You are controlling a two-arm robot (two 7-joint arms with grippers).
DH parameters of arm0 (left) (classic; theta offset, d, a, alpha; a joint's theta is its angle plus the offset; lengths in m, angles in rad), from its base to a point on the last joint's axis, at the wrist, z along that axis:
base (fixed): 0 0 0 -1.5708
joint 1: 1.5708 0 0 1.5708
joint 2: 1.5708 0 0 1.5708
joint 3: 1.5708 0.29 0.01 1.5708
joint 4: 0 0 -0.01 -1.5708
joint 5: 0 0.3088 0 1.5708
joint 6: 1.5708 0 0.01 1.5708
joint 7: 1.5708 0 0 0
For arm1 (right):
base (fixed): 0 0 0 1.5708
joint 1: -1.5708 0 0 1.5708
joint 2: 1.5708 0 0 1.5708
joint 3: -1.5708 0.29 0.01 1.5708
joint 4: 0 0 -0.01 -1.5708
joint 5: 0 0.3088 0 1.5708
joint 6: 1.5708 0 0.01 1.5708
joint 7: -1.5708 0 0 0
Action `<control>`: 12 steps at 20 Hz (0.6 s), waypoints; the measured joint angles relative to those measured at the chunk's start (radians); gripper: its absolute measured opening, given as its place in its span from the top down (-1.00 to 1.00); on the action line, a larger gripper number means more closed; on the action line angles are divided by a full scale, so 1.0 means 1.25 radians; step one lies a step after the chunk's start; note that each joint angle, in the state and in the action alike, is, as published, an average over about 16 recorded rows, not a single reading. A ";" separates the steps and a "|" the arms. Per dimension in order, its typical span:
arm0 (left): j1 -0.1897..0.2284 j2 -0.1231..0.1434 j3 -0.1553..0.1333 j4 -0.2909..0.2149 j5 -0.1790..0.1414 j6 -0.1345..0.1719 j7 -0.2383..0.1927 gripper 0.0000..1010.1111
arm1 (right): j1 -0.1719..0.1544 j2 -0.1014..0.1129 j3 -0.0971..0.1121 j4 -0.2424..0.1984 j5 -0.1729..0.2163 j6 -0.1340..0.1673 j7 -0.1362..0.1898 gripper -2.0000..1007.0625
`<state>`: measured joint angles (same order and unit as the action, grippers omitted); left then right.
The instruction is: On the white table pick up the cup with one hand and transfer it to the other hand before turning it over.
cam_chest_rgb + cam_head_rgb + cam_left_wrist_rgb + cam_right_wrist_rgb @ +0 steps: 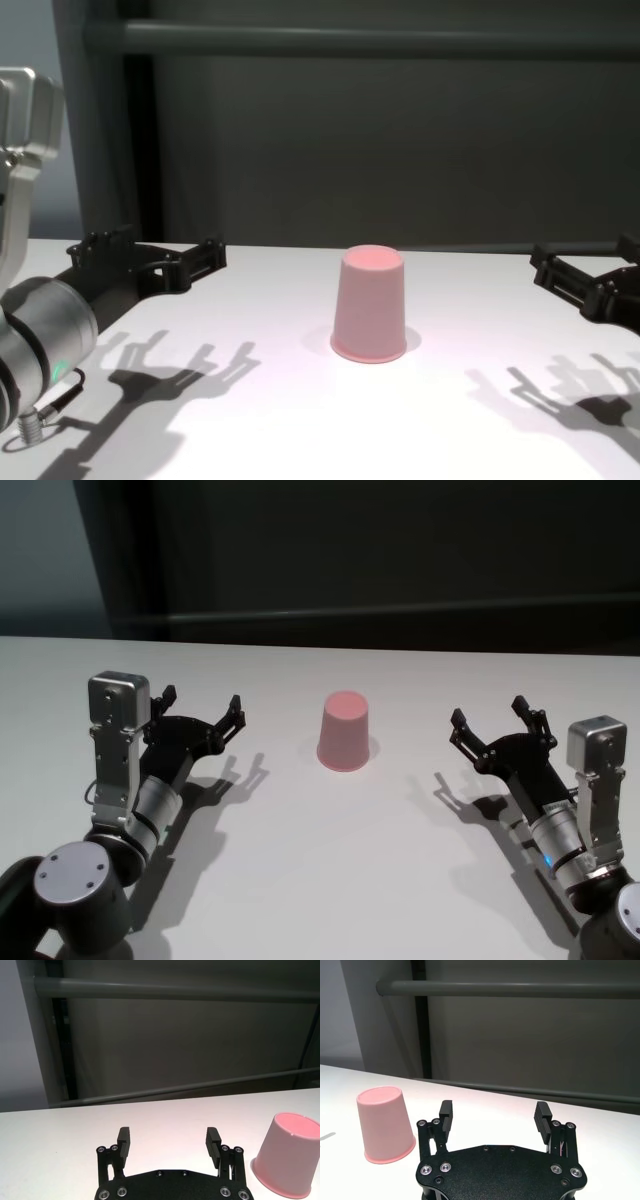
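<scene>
Nearest my head camera sat the two forearms, one at each lower corner. From there I saw the left gripper [203, 706] and the right gripper [492, 719] both poised low over the white table [320, 880], each with fingers spread wide and holding nothing. Between them, well apart from both, the cup [344, 731] stood upside down, rim on the table. My chest camera showed the closed base on top; the head view alone showed the blue light on the right wrist. Each wrist camera caught its own spread fingers [124, 1142] [540, 1116] with the cup [286, 1153] [385, 1124] off to one side, and grey rails beyond the far edge.
</scene>
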<state>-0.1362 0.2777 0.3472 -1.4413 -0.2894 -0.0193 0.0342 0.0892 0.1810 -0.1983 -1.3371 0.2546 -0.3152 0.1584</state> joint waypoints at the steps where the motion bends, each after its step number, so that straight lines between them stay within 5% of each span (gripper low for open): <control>1: 0.000 0.000 0.000 0.000 0.000 0.000 0.000 -0.98 | 0.000 0.000 0.000 0.000 0.000 0.000 0.000 -0.99; 12: 0.000 0.000 0.000 0.000 0.000 0.000 0.000 -0.98 | 0.002 0.001 -0.001 0.001 0.001 0.000 0.000 -0.99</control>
<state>-0.1362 0.2777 0.3472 -1.4413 -0.2894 -0.0193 0.0342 0.0914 0.1818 -0.1995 -1.3357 0.2556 -0.3153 0.1579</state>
